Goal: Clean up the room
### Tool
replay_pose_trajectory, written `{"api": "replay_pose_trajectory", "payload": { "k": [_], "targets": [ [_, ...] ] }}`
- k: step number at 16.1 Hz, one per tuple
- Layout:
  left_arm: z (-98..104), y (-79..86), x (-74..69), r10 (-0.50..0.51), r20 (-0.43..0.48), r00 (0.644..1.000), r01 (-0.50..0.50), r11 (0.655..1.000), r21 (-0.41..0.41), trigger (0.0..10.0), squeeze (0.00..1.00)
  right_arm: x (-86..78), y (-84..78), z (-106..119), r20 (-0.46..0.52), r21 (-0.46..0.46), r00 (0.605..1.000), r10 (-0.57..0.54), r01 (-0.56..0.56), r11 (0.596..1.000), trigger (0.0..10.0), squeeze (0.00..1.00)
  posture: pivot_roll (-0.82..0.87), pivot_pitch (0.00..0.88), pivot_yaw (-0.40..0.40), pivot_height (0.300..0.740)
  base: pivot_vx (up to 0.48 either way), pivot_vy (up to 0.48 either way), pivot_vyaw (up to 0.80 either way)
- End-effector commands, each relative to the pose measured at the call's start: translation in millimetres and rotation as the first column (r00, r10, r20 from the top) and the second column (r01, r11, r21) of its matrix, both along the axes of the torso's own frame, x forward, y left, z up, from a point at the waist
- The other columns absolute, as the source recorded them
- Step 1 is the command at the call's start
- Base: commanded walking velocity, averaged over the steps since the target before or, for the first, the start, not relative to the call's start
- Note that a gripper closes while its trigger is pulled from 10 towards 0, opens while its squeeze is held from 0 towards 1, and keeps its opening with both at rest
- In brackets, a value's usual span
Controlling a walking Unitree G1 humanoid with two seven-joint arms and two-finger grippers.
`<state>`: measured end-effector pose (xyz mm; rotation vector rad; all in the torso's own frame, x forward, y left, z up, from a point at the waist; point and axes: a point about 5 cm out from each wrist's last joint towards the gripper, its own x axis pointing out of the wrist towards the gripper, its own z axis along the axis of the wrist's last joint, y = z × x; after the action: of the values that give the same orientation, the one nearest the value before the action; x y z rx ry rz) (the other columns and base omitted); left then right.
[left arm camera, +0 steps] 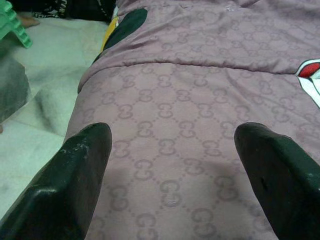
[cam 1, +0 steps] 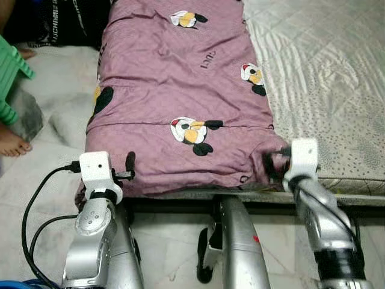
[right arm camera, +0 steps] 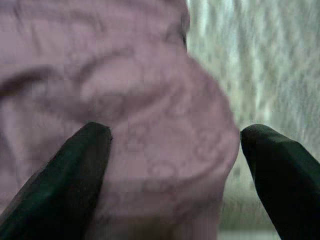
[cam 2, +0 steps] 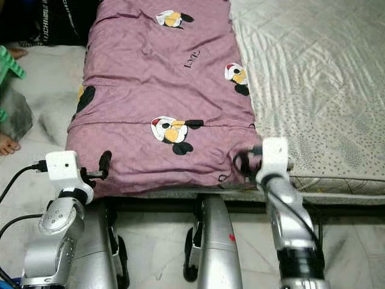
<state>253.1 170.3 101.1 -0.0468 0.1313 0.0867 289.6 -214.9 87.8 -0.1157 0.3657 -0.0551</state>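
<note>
While both tools are poised at near edge of bed, nothing is gripped. Left tool [left arm camera: 172, 175] held with fingers [left arm camera: 75, 175] spread wide over near left corner of purple quilt [cam 1: 174, 84]; right tool [right arm camera: 175, 170] likewise spread, near right corner bulging between its fingers. Quilt is laid folded lengthwise along left part of mattress [cam 1: 325, 66]. Corners judged targeted so quilt can be lifted evenly and folded. Person's bare foot [cam 1: 12, 143] seen on floor at left, beside green stool [cam 1: 11, 66].

Pale quilted bed [cam 1: 325, 72], mauve cartoon-print blanket [cam 1: 174, 78] along its left side.
</note>
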Motion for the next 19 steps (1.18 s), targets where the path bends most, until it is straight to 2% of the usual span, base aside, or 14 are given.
{"api": "replay_pose_trajectory", "payload": {
  "k": [1, 2, 3, 4, 6, 7, 10, 14, 16, 19],
  "targets": [
    [-10, -0.7, -3.6, 0.0, -0.062, 0.998, -0.004, 0.998, -0.055, 10.0, 0.0, -14.7, -8.4, -22, -0.133, 0.041, 0.991, -0.028, 0.034, 0.999, 0.6, 0.0, 0.03, 0.213, -0.107, 0.556, 0.0, 0.0, 0.0],
    [-10, -1.1, -3.7, -0.004, -0.066, 0.998, 0.0, 0.998, -0.068, 10.0, 0.0, -15.6, -8.7, -23, -0.14, 0.049, 0.99, -0.031, 0.038, 0.998, 0.6, 0.0, 0.03, 0.213, -0.107, 0.556, 0.0, 0.0, 0.0],
    [-11, -6.5, -4.6, -0.067, -0.077, 0.995, 0.057, 0.991, -0.124, 10.0, 0.0, -17.3, -8.7, -27, -0.161, 0.09, 0.987, -0.027, 0.041, 0.995, 0.0, 0.0, 0.02, 0.215, -0.107, 0.556, 0.0, 0.0, 0.0],
    [-10, -13.0, -5.8, -0.141, -0.073, 0.987, 0.128, 0.98, -0.155, 10.0, 0.0, -17.6, -8.0, -28, -0.162, 0.097, 0.986, -0.024, 0.04, 0.994, 0.0, 0.0, 0.02, 0.215, -0.107, 0.556, 0.0, 0.0, 0.0],
    [-8, -20.8, -7.7, -0.245, -0.058, 0.968, 0.231, 0.956, -0.179, 10.0, 0.0, -16.5, -3.5, -28, -0.163, 0.131, 0.987, -0.006, 0.027, 0.991, 0.0, 0.0, 0.02, 0.215, -0.104, 0.556, 0.0, 0.0, 0.0],
    [-6, -21.7, -7.2, -0.266, -0.05, 0.963, 0.254, 0.952, -0.169, 10.0, 0.0, -16.9, 0.8, -30, -0.173, 0.168, 0.985, 0.01, 0.02, 0.986, 0.0, 0.0, 0.02, 0.214, -0.103, 0.556, 0.0, 0.0, 0.0],
    [-4, -23.8, -7.2, -0.289, -0.045, 0.956, 0.279, 0.947, -0.158, 10.0, 0.0, -19.3, 5.6, -32, -0.184, 0.208, 0.982, 0.034, 0.005, 0.978, 0.0, 0.0, 0.02, 0.214, -0.105, 0.556, 0.0, 0.0, 0.0],
    [-5, -23.7, -8.0, -0.294, -0.048, 0.955, 0.283, 0.946, -0.157, 10.0, 0.0, -21.3, -1.1, -36, -0.205, 0.223, 0.979, 0.001, 0.046, 0.974, 0.0, 0.0, 0.03, 0.214, -0.104, 0.556, 0.0, 0.0, 0.0],
    [-5, -23.5, -7.9, -0.293, -0.049, 0.955, 0.283, 0.947, -0.155, 10.0, 0.0, -22.4, -4.9, -38, -0.212, 0.207, 0.977, -0.026, 0.071, 0.976, 0.0, 0.0, 0.02, 0.214, -0.102, 0.556, 0.0, 0.0, 0.0],
    [-5, -23.3, -7.7, -0.292, -0.051, 0.955, 0.281, 0.948, -0.152, 10.0, 0.0, -25.3, -19.9, -44, -0.241, 0.134, 0.965, -0.102, 0.137, 0.981, 0.0, 0.0, 0.03, 0.214, -0.102, 0.556, 0.0, 0.0, 0.0]
  ]
}}
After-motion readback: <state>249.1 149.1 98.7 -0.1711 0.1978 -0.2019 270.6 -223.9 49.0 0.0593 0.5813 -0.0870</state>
